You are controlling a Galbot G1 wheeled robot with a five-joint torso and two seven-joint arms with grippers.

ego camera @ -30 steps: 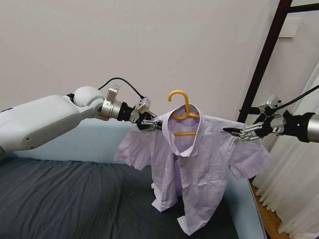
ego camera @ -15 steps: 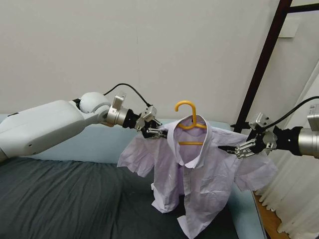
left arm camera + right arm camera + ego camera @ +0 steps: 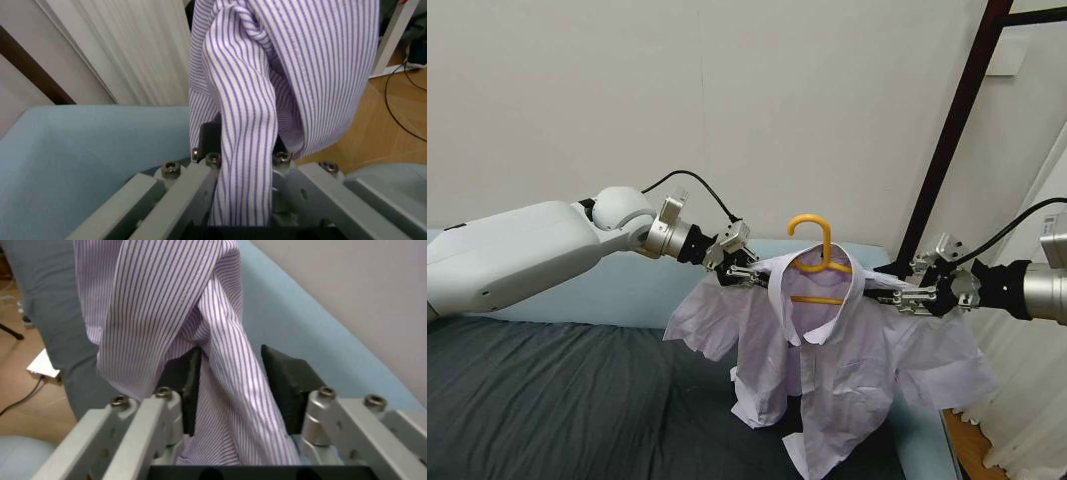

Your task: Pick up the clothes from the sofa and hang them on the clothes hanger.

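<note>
A lilac striped short-sleeved shirt [image 3: 827, 350] hangs in the air on a yellow hanger [image 3: 817, 262], spread between my two arms above the sofa. My left gripper [image 3: 745, 276] is shut on the shirt's left shoulder; the striped cloth [image 3: 243, 150] runs down between its fingers. My right gripper [image 3: 905, 293] is closing on the other shoulder, with the bunched fabric [image 3: 230, 385] between its dark pads [image 3: 283, 375]. The hanger's hook stands free above the collar.
A dark rack post [image 3: 952, 130] slants up at the right, just behind my right gripper. The sofa has a dark grey seat [image 3: 547, 400] and a pale blue back [image 3: 617, 290]. White curtains [image 3: 1027, 400] hang at the far right over a wooden floor.
The left gripper has carried the shirt and hanger to the right and a little lower. The right gripper has drawn in closer to the collar.
</note>
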